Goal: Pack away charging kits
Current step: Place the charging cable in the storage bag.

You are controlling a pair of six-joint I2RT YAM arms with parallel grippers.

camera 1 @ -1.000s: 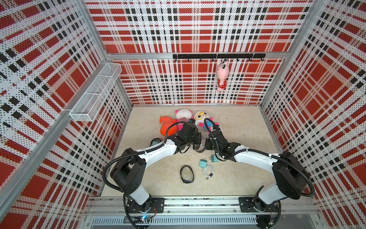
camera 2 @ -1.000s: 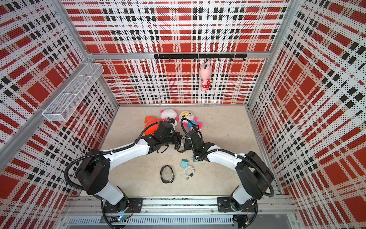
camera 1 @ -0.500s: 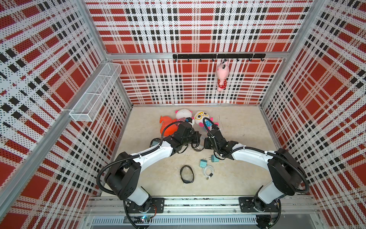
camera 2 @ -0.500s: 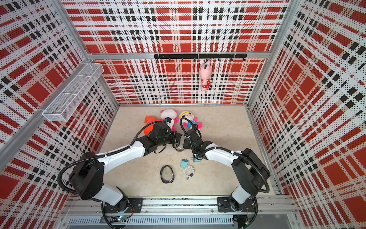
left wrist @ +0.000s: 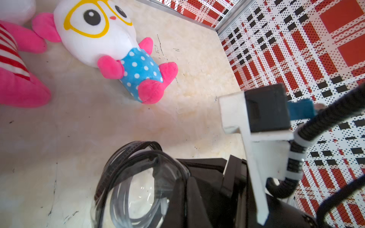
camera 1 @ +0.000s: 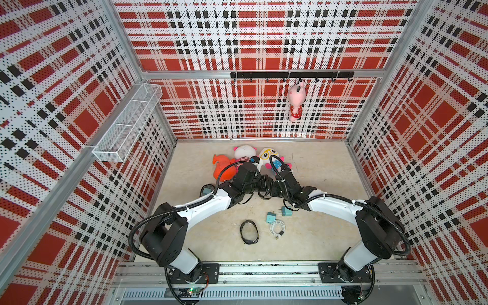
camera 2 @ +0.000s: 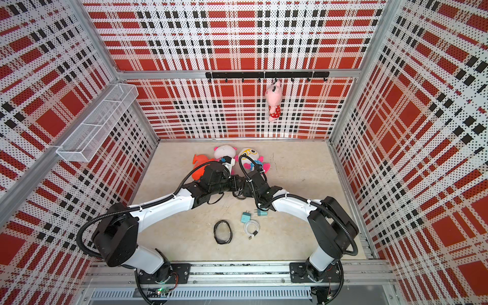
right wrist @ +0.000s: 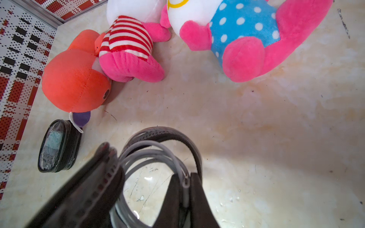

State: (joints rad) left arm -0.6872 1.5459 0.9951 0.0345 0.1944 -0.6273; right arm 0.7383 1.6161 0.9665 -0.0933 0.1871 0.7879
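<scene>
Both grippers meet: right gripper (right wrist: 184, 178) pinches the coiled white cable (right wrist: 150, 156) inside the zip case (left wrist: 138, 158), left gripper (camera 1: 261, 183) clamps its rim; each sits nearly where it was a second ago.

Red plaid perforated walls (camera 1: 264, 39) bearing a wire basket (camera 1: 126, 126) enclose a beige floor (camera 1: 319, 169).

the walls (camera 1: 264, 39) were red, white and black plaid, the lower-centre plug adapter (camera 1: 270, 218) teal, the coiled cable (camera 1: 272, 227) white, the floor (camera 1: 317, 163) beige.
</scene>
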